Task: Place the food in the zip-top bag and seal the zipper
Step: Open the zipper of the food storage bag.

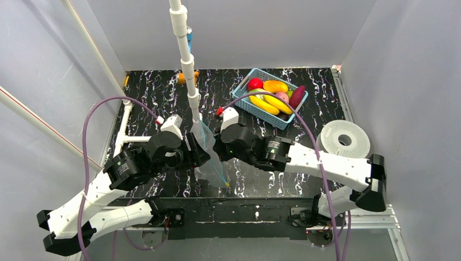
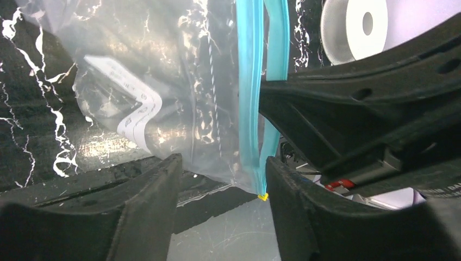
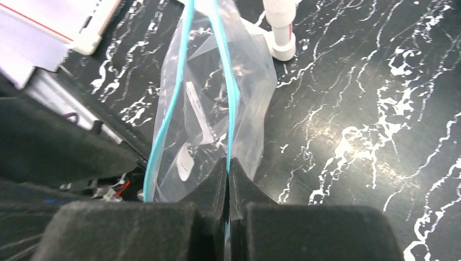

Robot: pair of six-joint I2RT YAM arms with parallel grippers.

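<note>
The clear zip-top bag [image 1: 209, 155] hangs upright between my two grippers at the table's middle, mouth parted. I see no food inside it, only its white label [image 2: 138, 111]. My right gripper [image 3: 228, 162] is shut on one side of the teal zipper [image 3: 232, 92]; the other side [image 3: 166, 109] bows away to the left. My left gripper [image 2: 222, 163] is open, its fingers [image 2: 147, 206] astride the bag's lower corner, with the zipper strip [image 2: 250, 109] against the right finger. The food [image 1: 274, 95], bananas, mango, red and purple pieces, lies in the basket at the back right.
The light-blue lattice basket [image 1: 245, 103] stands at the back right. A white pipe post [image 1: 187, 65] rises just behind the bag, with its foot [image 3: 282, 46] on the black marbled table. A white disc [image 1: 344, 140] lies at the right edge. A small orange object [image 1: 181, 78] sits at the back.
</note>
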